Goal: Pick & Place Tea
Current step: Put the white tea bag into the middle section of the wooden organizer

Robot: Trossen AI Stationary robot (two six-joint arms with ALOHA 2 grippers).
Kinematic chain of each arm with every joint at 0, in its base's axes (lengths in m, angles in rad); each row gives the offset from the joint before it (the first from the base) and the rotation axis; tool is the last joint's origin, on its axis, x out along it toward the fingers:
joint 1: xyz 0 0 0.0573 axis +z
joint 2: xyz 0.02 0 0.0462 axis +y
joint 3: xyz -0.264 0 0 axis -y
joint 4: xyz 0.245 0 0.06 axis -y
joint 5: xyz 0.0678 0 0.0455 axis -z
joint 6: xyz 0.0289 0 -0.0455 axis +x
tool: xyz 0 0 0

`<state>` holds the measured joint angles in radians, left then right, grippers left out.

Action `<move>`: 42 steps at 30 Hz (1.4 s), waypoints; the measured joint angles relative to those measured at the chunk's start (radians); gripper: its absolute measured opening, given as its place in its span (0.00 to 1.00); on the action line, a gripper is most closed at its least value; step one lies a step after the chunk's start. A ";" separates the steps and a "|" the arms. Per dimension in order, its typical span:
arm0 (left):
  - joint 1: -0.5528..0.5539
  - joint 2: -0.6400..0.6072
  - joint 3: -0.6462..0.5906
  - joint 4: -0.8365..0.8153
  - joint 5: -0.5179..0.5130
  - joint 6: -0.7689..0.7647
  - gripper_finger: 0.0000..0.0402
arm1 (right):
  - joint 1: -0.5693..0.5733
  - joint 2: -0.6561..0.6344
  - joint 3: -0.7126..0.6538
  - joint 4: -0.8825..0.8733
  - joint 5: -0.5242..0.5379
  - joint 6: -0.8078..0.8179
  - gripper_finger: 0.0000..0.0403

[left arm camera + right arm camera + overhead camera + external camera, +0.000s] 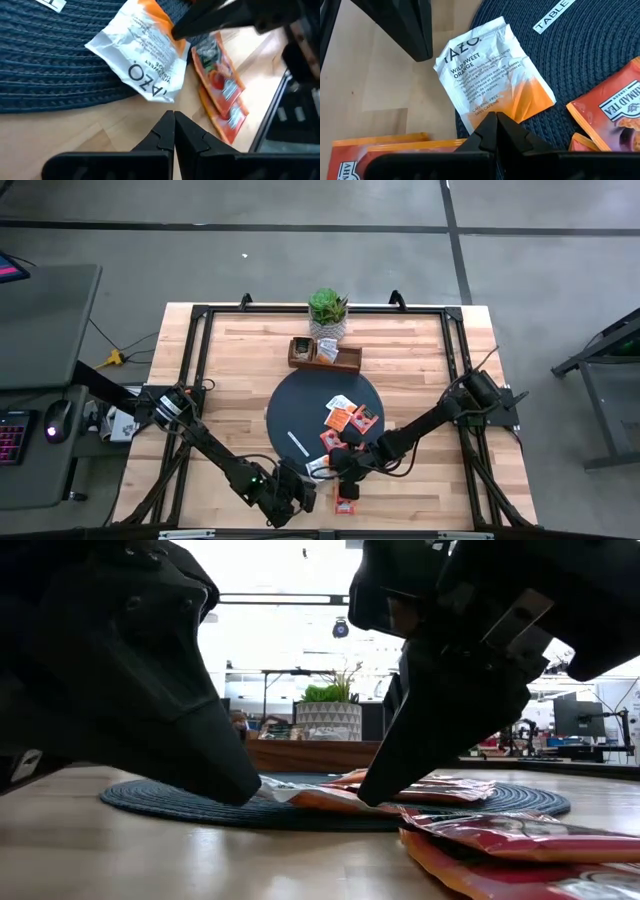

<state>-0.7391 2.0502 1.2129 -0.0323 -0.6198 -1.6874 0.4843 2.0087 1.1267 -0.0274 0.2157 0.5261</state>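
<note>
A crumpled white-and-orange tea sachet (490,80) lies on the near rim of the dark round mat (300,405), its white end reaching over the wood. My right gripper (495,118) is shut, its tip at the sachet's orange end. My left gripper (173,117) is shut too, its tip at the sachet's white end (162,97), opposite the right one. In the low view the two tips slant down at the sachet (300,797) from either side. More sachets (350,420), orange-red and white, lie flat on the mat. My right gripper has its shut fingertips on the sachet's orange end (520,107), slanting down from the table's right side. The sachet lies on the mat under the tip. My left gripper's shut tip stands at the sachet's white edge (165,102), slanting down from the near left. Whether it touches, I cannot tell.
Two orange-red sachets (346,500) lie stacked on the wood by the near edge, just right of the grippers. A thin white strip (298,444) lies on the mat. A wooden tray (325,355) and a potted plant (328,310) stand at the far side.
</note>
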 joint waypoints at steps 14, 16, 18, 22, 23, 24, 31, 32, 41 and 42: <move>-0.008 0.000 0.000 -0.004 -0.115 -0.500 0.32 | 0.000 0.001 -0.001 -0.004 -0.004 0.016 0.00; -0.008 0.000 0.000 -0.019 -0.116 -0.535 0.39 | 0.000 0.002 -0.001 -0.004 -0.004 0.016 0.00; -0.008 0.000 0.000 -0.039 -0.122 -0.551 0.45 | 0.000 0.002 -0.001 -0.004 -0.004 0.016 0.00; -0.007 0.000 0.000 -0.061 -0.122 -0.563 0.53 | 0.000 0.002 -0.002 -0.004 -0.005 0.024 0.00; -0.007 0.000 0.000 -0.061 -0.123 -0.565 0.54 | 0.000 0.002 -0.002 -0.004 -0.004 0.024 0.00; -0.007 0.000 0.000 -0.061 -0.122 -0.566 0.55 | 0.000 0.002 -0.002 -0.004 -0.003 0.024 0.00; 0.009 0.000 0.000 -0.071 -0.133 -0.569 0.55 | 0.000 0.002 -0.002 -0.004 -0.001 0.035 0.00; 0.018 0.000 0.000 -0.072 -0.133 -0.569 0.55 | 0.000 0.002 -0.002 -0.004 -0.002 0.035 0.00; 0.066 -0.002 0.000 -0.065 -0.079 -0.545 0.55 | 0.000 0.003 -0.002 -0.004 -0.001 0.047 0.00; 0.067 -0.002 0.000 -0.065 -0.078 -0.544 0.55 | 0.000 0.003 -0.002 -0.004 -0.001 0.047 0.00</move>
<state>-0.6724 2.0480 1.2133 -0.0971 -0.6982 -2.2318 0.4847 2.0113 1.1244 -0.0319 0.2148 0.5728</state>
